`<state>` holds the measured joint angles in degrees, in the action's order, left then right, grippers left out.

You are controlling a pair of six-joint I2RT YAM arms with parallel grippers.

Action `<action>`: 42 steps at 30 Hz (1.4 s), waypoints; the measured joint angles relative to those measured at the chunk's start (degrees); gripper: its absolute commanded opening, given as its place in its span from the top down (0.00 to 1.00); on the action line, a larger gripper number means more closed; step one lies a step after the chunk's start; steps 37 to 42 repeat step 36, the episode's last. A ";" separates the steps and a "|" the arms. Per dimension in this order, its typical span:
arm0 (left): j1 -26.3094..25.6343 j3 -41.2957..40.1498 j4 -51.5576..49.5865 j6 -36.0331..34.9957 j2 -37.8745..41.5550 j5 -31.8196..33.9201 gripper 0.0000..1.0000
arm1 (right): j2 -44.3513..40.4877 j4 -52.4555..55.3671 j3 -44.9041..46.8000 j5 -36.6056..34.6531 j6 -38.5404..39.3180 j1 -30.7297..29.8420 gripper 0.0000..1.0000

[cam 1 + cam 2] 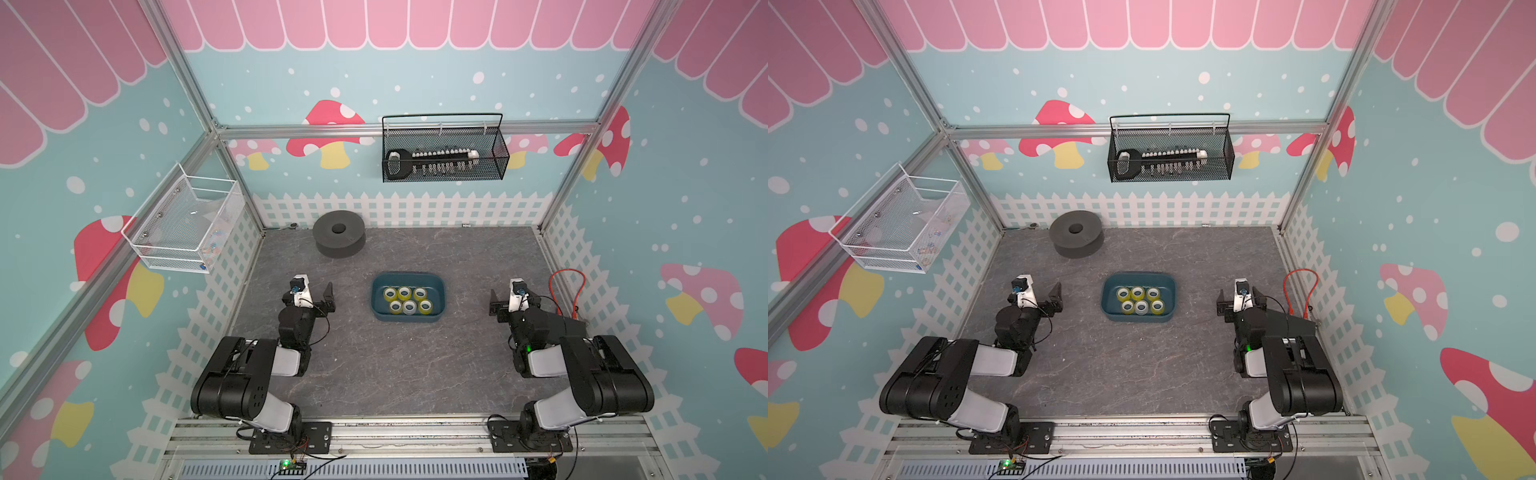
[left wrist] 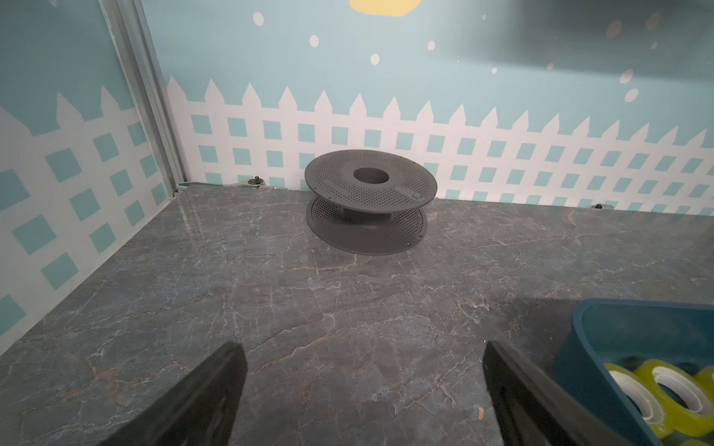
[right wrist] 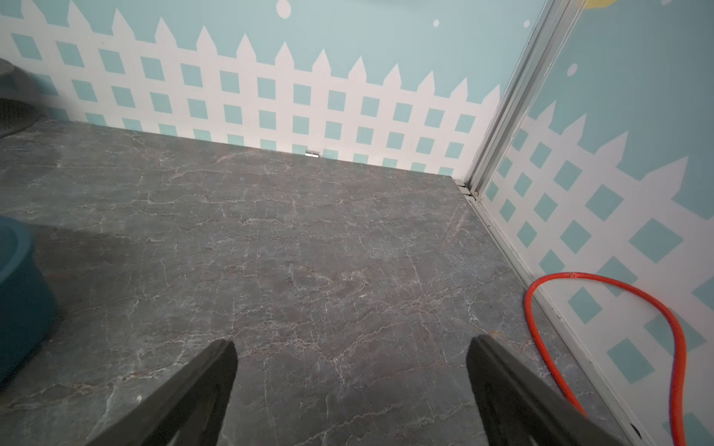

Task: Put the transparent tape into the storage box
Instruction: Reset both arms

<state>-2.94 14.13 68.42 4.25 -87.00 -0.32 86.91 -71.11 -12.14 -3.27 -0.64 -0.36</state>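
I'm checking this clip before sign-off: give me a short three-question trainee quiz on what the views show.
1. How many tape rolls lie in the storage box?
2. True or false: the left gripper holds a roll.
3. Which thing stands on the table by the back wall: A) grey spool B) black wire basket C) orange cable?

Key: 1. Six. 2. False; its fingers stand apart with nothing between them. 3. A.

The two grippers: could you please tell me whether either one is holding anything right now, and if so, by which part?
Nothing is held. The left gripper and the right gripper are both open over bare tabletop.
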 measured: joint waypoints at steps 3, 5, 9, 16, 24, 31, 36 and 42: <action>0.04 0.00 1.09 0.00 0.00 -0.37 0.01 | 0.00 -0.79 0.00 0.35 0.13 0.00 0.01; 0.04 0.00 1.62 0.00 -0.02 -0.44 0.01 | 0.00 -1.09 0.00 0.37 0.20 0.00 0.01; 0.04 0.00 2.12 0.00 -0.02 -0.42 0.01 | 0.00 -1.40 0.00 0.39 0.22 0.00 0.01; -0.17 0.00 2.51 -0.02 0.00 -0.35 0.01 | 0.00 -1.40 0.00 0.39 0.22 0.00 0.01; -0.17 0.00 2.62 -0.04 -0.02 -0.35 0.01 | 0.00 -1.42 0.00 0.39 0.22 0.00 0.01; -0.17 0.00 2.62 -0.04 0.00 -0.35 0.01 | 0.00 -1.40 0.00 0.39 0.22 0.00 0.01; -0.17 0.00 2.62 -0.04 0.00 -0.35 0.01 | 0.00 -1.42 0.00 0.39 0.22 0.00 0.01; -0.17 0.00 2.62 -0.04 0.00 -0.35 0.01 | 0.00 -1.42 0.00 0.39 0.22 0.00 0.01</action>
